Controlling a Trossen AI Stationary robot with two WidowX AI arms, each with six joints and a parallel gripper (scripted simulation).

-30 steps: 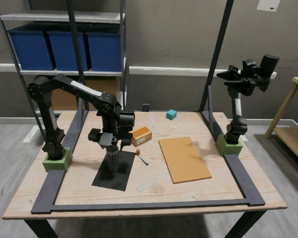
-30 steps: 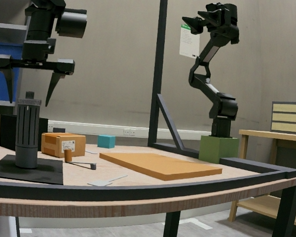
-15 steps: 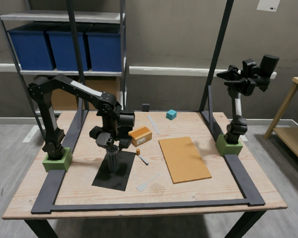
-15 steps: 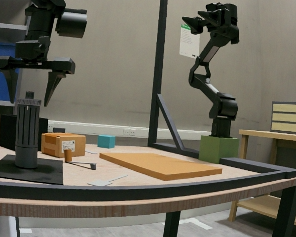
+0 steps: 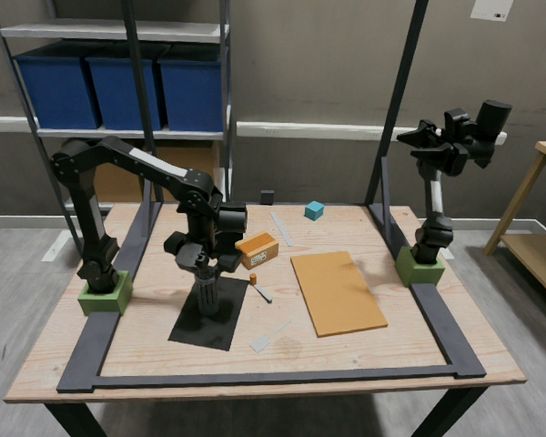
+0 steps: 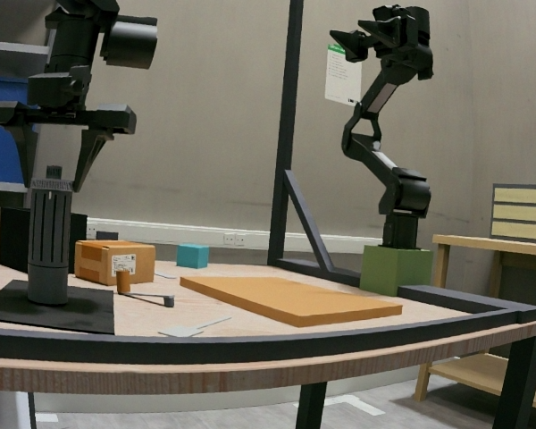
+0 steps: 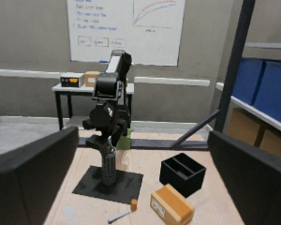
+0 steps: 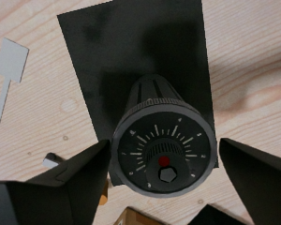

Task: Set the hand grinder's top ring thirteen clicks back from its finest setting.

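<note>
The grey hand grinder (image 5: 207, 300) (image 6: 48, 235) (image 7: 109, 171) stands upright on its black mat (image 5: 226, 329) (image 6: 97, 314) (image 8: 126, 37). Its top ring (image 6: 51, 185) (image 8: 164, 193) surrounds a numbered dial; a red dot (image 8: 164, 161) shows on the central hub. A short pale mark (image 6: 49, 195) is on the body just below the ring. My right gripper (image 5: 207, 271) (image 6: 52, 187) (image 8: 164, 145) points down with its fingers apart on both sides of the ring, with slight gaps at its edges. My left gripper (image 5: 405, 145) (image 6: 345, 28) is open and empty, raised high at the table's other side.
The loose crank (image 5: 262, 292) (image 6: 146, 294) with its orange knob lies beside the mat. Near it are a cardboard box (image 5: 259, 248) (image 7: 172, 204) and a black divided bin (image 7: 183, 173). An orange board (image 5: 338, 293), a flat grey spatula (image 5: 260, 343) and a teal cube (image 5: 313, 210) lie farther out.
</note>
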